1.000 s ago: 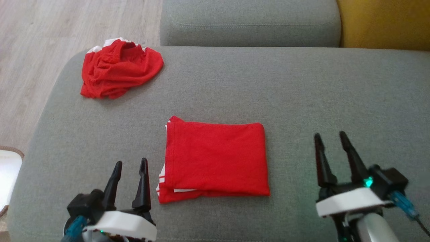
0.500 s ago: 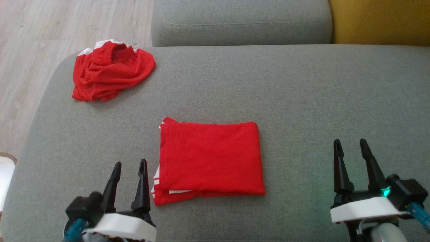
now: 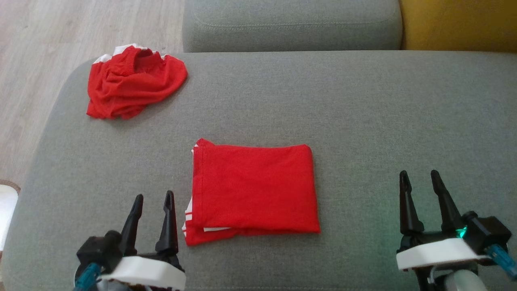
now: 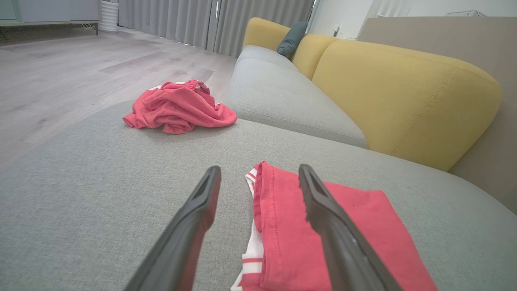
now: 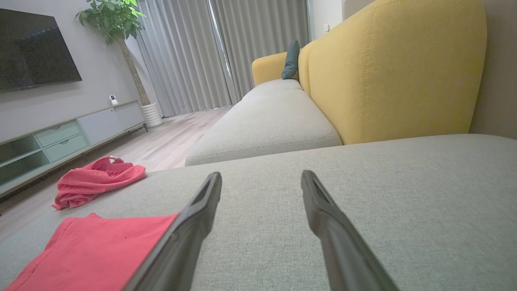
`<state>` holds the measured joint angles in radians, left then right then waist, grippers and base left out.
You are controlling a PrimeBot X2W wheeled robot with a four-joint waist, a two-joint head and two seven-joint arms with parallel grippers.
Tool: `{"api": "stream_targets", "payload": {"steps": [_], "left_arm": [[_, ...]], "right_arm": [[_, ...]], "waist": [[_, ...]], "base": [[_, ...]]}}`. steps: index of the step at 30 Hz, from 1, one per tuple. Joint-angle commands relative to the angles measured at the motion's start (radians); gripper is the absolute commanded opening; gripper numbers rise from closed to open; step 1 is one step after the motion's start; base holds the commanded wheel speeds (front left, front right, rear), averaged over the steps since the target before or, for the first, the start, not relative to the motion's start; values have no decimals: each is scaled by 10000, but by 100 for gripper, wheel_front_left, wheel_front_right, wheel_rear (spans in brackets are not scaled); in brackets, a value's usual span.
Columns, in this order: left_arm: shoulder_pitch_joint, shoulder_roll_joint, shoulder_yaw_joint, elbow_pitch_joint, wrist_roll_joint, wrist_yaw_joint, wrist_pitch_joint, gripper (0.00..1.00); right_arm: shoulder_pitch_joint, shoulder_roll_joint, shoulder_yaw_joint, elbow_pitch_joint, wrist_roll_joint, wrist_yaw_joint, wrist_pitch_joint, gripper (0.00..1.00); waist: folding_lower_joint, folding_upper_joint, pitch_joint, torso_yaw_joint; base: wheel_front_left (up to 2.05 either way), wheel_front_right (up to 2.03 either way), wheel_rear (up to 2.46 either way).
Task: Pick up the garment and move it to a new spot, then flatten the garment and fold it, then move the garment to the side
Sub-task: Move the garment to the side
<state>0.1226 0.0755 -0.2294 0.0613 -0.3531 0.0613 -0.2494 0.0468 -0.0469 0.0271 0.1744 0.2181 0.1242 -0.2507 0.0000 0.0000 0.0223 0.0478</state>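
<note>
Fingers [image 3: 167,222] of both grippers are held wide apart, and nothing is held between them. The left gripper [image 3: 154,195] is seen at the lower left of the head view, just beside the left edge of the folded red garment [image 3: 254,190]. Whether the cloth is touched cannot be told. The right gripper [image 3: 419,173] is seen at the lower right, well apart from the garment, over bare grey cloth.

The folded red garment is laid flat as a neat block in the middle of the grey sofa seat [image 3: 363,113], on the side near the robot. White stripes [image 3: 188,210] are shown along its left side, where the layers are stacked. In the left wrist view, that striped edge is seen between the two dark fingers.

A crumpled red garment [image 3: 133,83] is heaped at the far left corner of the seat, well apart from the folded one. A second grey cushion [image 3: 291,24] is seen behind the seat, with a yellow backrest [image 3: 460,24] to its right and a pale wood floor [image 3: 80,24] to its left.
</note>
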Motion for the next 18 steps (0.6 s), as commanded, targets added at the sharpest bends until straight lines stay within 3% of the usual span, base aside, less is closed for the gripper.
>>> {"api": "stream_targets", "payload": {"steps": [1, 9, 18], "left_arm": [[-300, -90, 416, -283, 109, -66, -124, 100], [-429, -166, 486, -256, 225, -158, -124, 100], [-783, -225, 379, -277, 281, -224, -124, 100]], "right_arm": [[-363, -34, 226, -280, -97, 65, -110, 100], [-617, -34, 253, -11, -518, 65, 109, 100], [-1856, -34, 1475, 1090, 386, 65, 2176, 100]], "waist": [[0, 0, 22, 2], [0, 0, 257, 78], [0, 0, 708, 551]], "base": [[0, 0, 0], [0, 0, 0], [0, 0, 0]]}}
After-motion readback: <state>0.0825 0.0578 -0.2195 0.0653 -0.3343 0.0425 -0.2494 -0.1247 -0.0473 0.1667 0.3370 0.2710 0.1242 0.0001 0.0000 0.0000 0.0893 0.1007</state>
